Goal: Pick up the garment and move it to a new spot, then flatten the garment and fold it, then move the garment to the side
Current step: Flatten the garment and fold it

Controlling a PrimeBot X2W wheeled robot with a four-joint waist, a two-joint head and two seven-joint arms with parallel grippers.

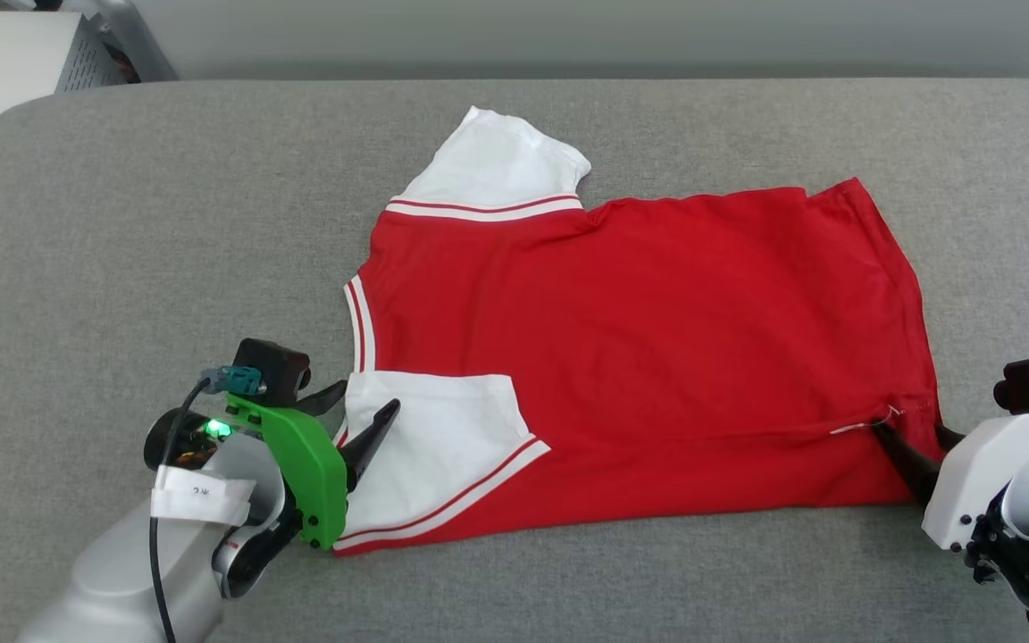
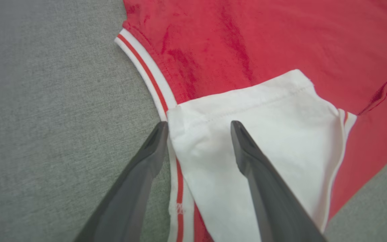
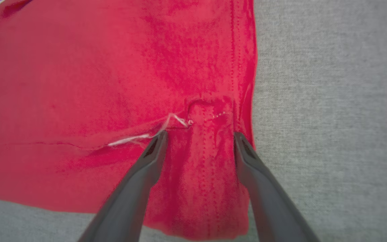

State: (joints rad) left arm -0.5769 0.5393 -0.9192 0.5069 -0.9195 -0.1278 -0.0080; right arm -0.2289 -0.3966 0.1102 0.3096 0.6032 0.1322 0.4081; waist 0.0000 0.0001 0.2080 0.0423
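The garment (image 1: 657, 339) lies flat on the grey cushion (image 1: 166, 223), long axis left to right, collar left, hem right. Our left gripper (image 2: 199, 123) gapes wide over the near white sleeve (image 2: 264, 134), our right gripper (image 3: 200, 134) wide at the near hem corner. We cannot quite read the left arm's white tag (image 1: 202, 491).

A grey, fabric-covered table (image 1: 121, 223) stretches left to right, its far left corner rounded. Beyond its far edge lies a pale grey backdrop (image 1: 568, 36). A white vented cabinet (image 1: 23, 54) stands far left.
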